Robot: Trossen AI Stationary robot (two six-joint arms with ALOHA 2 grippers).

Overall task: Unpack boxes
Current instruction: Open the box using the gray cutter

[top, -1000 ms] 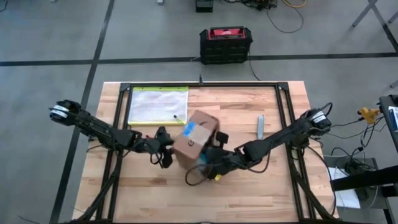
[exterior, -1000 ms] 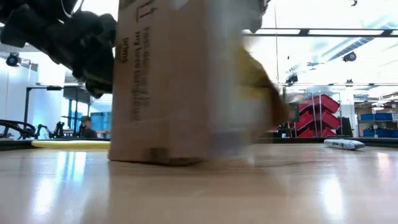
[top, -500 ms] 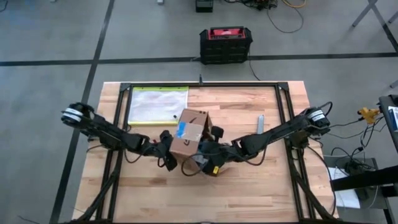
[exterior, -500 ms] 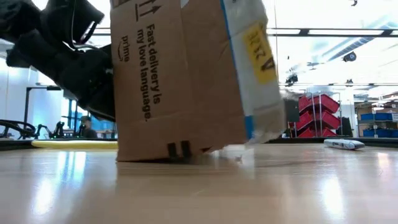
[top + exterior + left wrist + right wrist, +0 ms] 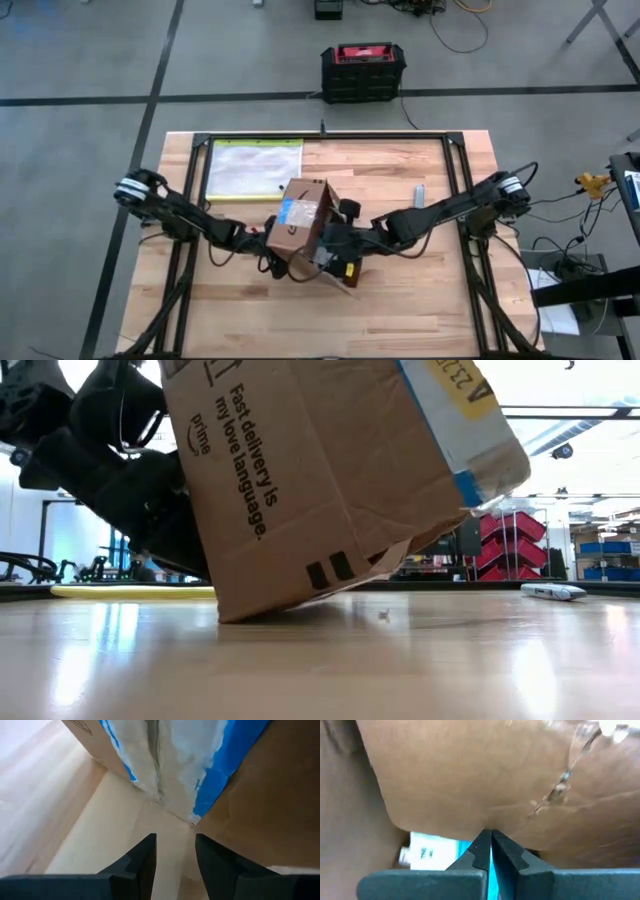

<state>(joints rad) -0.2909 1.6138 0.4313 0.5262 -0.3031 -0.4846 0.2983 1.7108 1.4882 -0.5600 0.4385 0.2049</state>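
The brown cardboard box point(image 5: 303, 215) with blue-edged tape and a white label stands tilted at the table's middle. In the low view the box point(image 5: 320, 480) rests on one lower edge point(image 5: 235, 615), its right side raised. One loose flap point(image 5: 330, 275) lies toward the near edge. My left gripper point(image 5: 270, 242) is at the box's left side, open, its fingers point(image 5: 145, 865) just short of a taped corner point(image 5: 192, 820). My right gripper point(image 5: 335, 248) is at the box's near right side, shut. My left gripper stands open at the box's taped corner; I cannot tell whether it touches. My right gripper has its two fingers point(image 5: 482, 850) shut together on a thin edge at the brown cardboard point(image 5: 490, 827), with a blue sliver between them. The box hides which part this is.
A clear yellow-edged pouch point(image 5: 255, 168) lies at the far left of the table. A small grey object point(image 5: 419, 203) lies to the right, also seen in the low view point(image 5: 553, 591). A black and red case point(image 5: 363, 70) stands on the floor beyond. Black frame rails point(image 5: 455, 180) border the table.
The box has tipped: it stood nearly flat on its bottom, and now its right side is raised while the left lower edge stays on the table. It has also shifted toward the table's left. The left gripper has moved down and the right gripper slightly up.
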